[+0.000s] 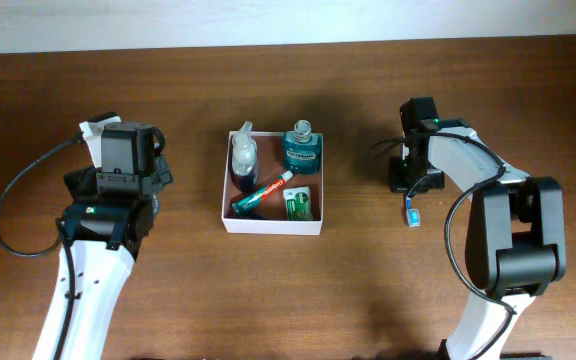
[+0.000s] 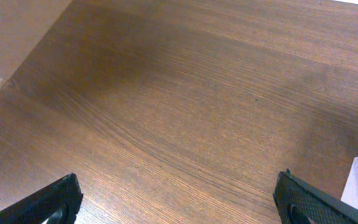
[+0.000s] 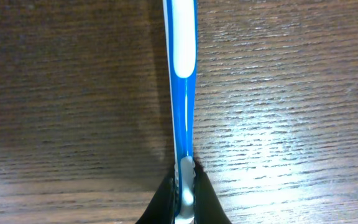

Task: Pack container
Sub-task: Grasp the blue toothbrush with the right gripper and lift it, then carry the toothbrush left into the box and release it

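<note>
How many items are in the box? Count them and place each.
4 in the box: clear bottle far left, teal bottle far right, toothpaste tube diagonal across the middle, green packet near right. Something small could hide beneath.

Brown wooden table [image 1: 288, 300]; pale strip [image 1: 288, 20] beyond it.

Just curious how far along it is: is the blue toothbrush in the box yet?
Out. The right tool pinches the toothbrush over the table, well apart from the box.
</note>
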Robot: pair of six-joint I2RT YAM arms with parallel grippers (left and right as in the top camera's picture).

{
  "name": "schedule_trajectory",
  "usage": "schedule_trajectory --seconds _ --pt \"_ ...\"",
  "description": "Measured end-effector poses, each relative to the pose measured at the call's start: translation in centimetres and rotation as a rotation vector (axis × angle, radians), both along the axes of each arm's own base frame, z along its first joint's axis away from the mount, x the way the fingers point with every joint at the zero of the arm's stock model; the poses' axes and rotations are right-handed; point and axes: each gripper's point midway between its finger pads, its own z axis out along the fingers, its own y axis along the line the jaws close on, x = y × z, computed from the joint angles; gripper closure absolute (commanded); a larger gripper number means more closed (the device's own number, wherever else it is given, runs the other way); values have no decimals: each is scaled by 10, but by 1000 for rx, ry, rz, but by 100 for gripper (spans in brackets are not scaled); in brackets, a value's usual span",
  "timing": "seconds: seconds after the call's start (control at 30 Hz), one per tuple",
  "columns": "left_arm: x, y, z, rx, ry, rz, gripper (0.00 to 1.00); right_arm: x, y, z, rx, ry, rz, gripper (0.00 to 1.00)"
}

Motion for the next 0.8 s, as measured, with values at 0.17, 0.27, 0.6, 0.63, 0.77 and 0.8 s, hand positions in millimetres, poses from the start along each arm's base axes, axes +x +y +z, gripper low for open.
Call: schedule_trajectory --seconds 0.17,0.27,0.6,0.63,0.77,0.8 --pt "0 0 0 0 0 0 1 0 -2 0 -11 0 -1 96" --pt "0 0 0 0 0 0 1 -1 -2 0 -12 3 0 96" --pt "0 0 0 0 0 0 1 -29 -5 23 -31 180 68 96" --pt "0 0 0 0 0 0 1 -27 -4 32 -30 184 75 96" --pt "0 0 0 0 0 0 1 -23 7 59 15 187 112 96" --pt "0 0 0 0 0 0 1 -25 13 65 38 185 133 96"
